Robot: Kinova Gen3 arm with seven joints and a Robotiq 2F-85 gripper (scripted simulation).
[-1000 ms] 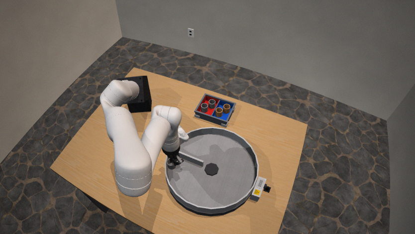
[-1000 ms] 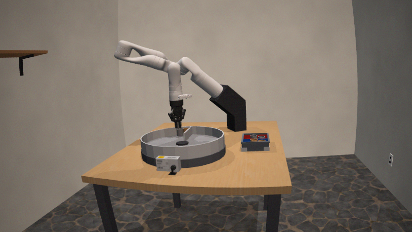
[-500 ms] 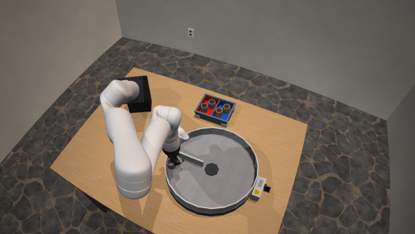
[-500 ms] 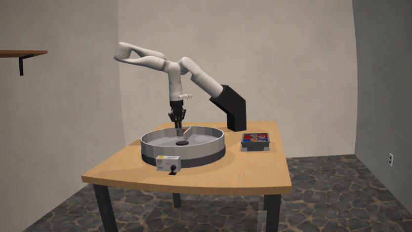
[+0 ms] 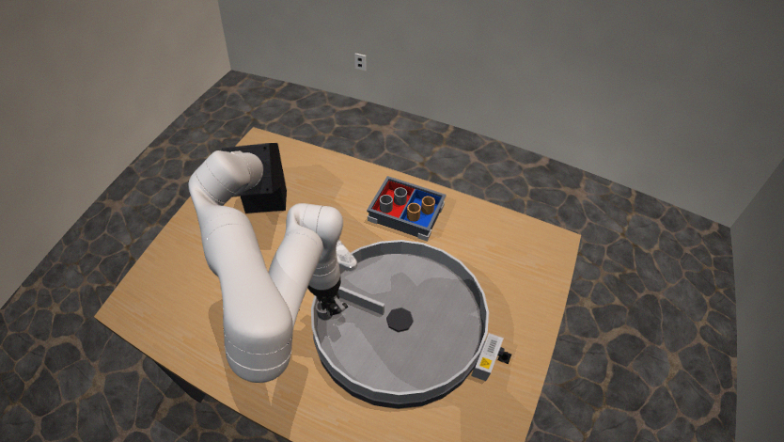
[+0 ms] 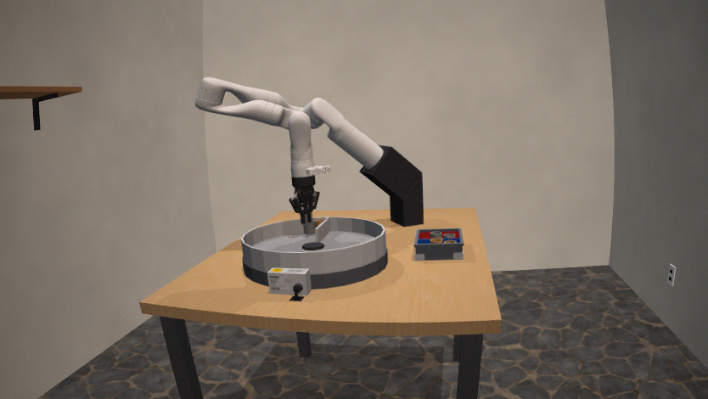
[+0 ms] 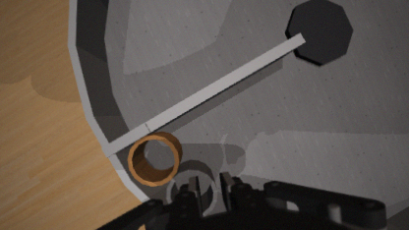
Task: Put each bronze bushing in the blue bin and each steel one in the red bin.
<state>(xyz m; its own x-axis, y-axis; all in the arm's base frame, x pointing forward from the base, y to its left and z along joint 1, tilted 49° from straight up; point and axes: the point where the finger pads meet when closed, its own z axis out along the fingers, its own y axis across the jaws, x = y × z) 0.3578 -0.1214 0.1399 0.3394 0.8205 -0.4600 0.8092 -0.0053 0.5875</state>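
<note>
The grey turntable (image 5: 400, 323) (image 7: 320, 30) has a straight guide bar (image 7: 206, 95) running from its black hub to the rim. A bronze bushing (image 7: 154, 158) stands upright against the bar at the rim. A steel bushing stands right beside it, partly hidden under my fingers. My gripper (image 7: 209, 187) is low over the steel bushing, its fingers a narrow gap apart, with one finger inside the sleeve and one outside its wall. It shows at the turntable's left edge in the top view (image 5: 329, 308). The red bin (image 5: 392, 198) holds two steel bushings and the blue bin (image 5: 421, 208) holds two bronze ones.
The turntable's raised rim (image 7: 93, 113) is close beside both bushings. A control box (image 5: 488, 356) sits at the turntable's right edge. The arm's black base (image 5: 263, 177) stands at the table's back left.
</note>
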